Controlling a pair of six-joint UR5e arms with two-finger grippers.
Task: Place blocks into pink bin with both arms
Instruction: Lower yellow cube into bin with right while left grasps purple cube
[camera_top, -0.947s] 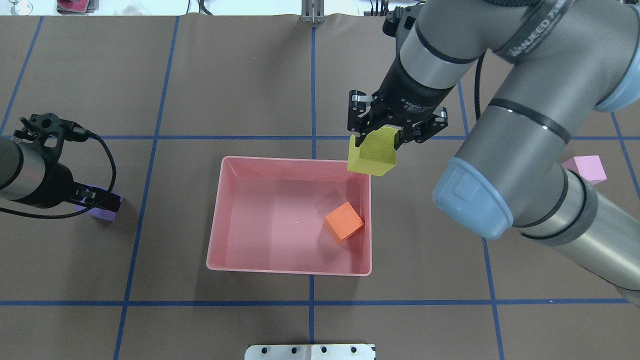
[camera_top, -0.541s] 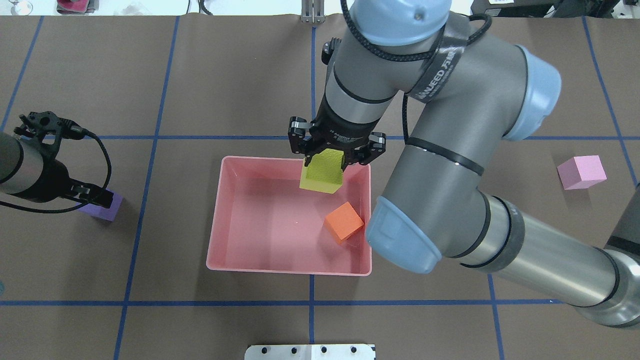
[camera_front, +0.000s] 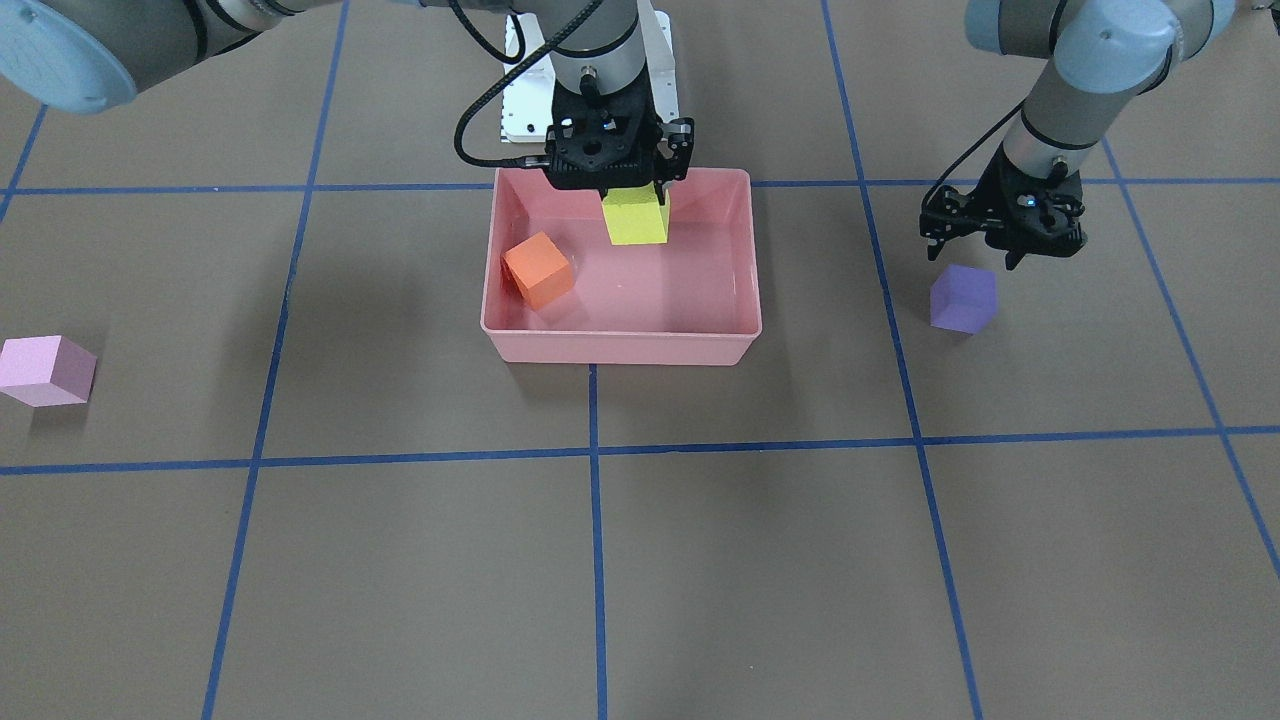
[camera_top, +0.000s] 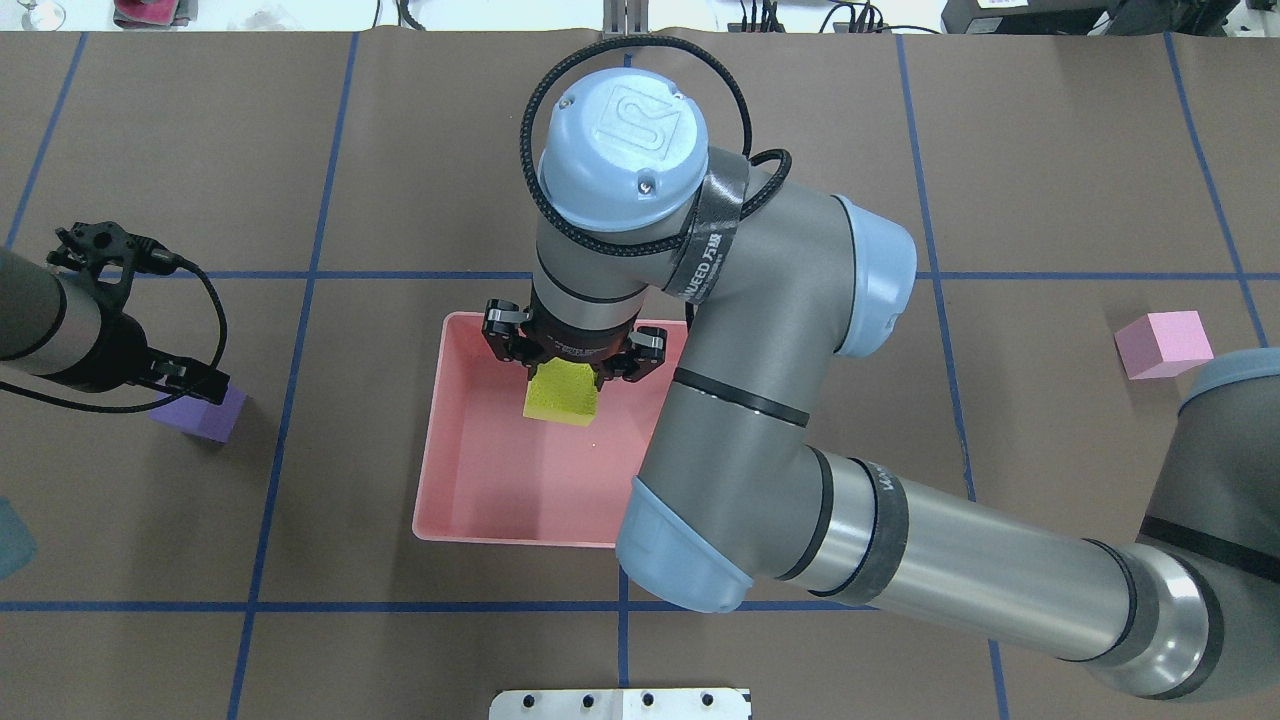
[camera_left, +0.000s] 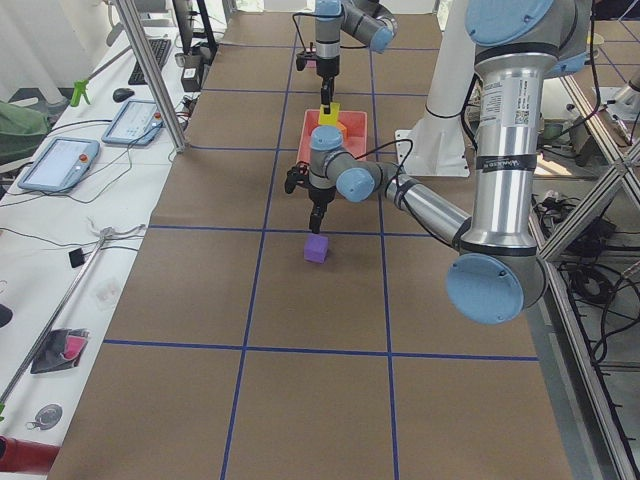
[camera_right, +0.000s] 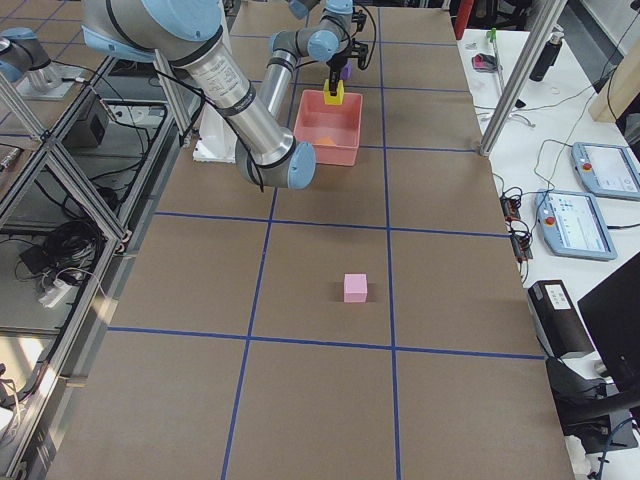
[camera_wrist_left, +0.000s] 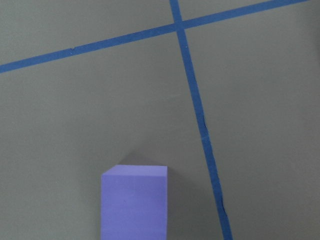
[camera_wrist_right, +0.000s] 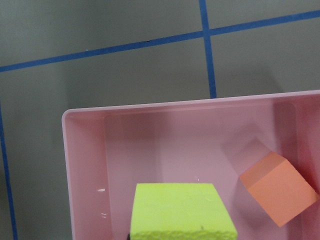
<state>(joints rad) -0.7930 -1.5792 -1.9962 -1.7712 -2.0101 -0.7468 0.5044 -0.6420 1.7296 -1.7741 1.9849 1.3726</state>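
Observation:
My right gripper (camera_top: 575, 372) is shut on the yellow block (camera_top: 562, 398) and holds it over the inside of the pink bin (camera_top: 480, 490), near its middle, as the front-facing view (camera_front: 636, 200) also shows. The orange block (camera_front: 540, 268) lies tilted in the bin; my right arm hides it in the overhead view. The purple block (camera_front: 963, 298) sits on the table. My left gripper (camera_front: 1003, 240) hangs open just above and beside it, not touching. The light pink block (camera_top: 1163, 344) sits alone on the table at my far right.
Blue tape lines (camera_top: 300, 275) divide the brown table cover into squares. The white base plate (camera_top: 620, 703) is at the near edge. My right arm's elbow (camera_top: 680, 560) reaches over the bin's right half. Benches with tablets (camera_left: 60, 160) run along the far side.
My right arm swung left and carried the yellow block from the bin's far right corner to over its middle. My left gripper moved down and sideways near the purple block, which stayed put.

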